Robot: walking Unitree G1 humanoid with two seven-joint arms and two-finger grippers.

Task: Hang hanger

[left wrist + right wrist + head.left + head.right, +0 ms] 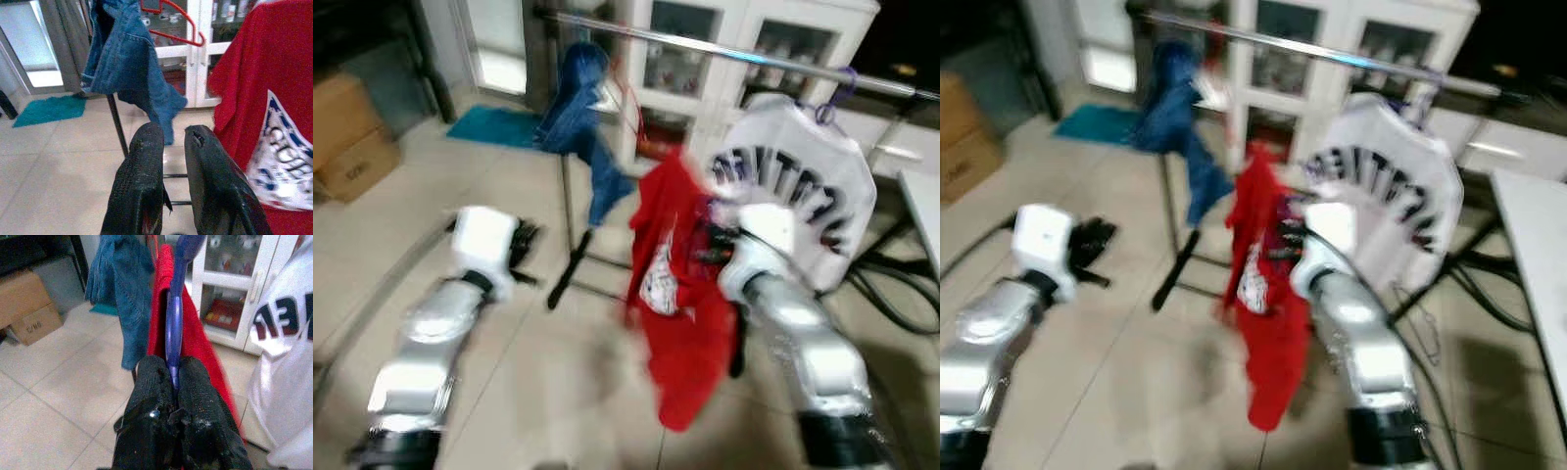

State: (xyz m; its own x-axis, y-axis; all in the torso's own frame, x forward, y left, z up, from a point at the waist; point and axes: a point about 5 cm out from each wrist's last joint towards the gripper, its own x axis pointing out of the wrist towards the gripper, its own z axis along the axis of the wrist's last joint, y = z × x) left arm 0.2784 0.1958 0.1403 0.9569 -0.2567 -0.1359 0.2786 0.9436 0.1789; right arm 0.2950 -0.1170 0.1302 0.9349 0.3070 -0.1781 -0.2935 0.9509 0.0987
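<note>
My right gripper point(172, 364) is shut on a blue hanger point(173, 318) that carries a red T-shirt point(680, 313) with a white print. It holds the shirt up in front of me, below the metal rail point(705, 46) of a clothes rack. A white T-shirt point(803, 186) with dark letters hangs from the rail on a purple hanger point(832, 103), just right of the red one. A blue denim garment point(582, 108) hangs further left. My left gripper point(173, 132) is raised at the left, open by a narrow gap with nothing in it.
The rack's dark post and foot point(570, 255) stand on the tiled floor ahead. Behind it is a white glass-door cabinet point(671, 59). Cardboard boxes point(347, 137) and a teal mat point(499, 125) lie at the left, a white table point(925, 215) and black cables point(891, 294) at the right.
</note>
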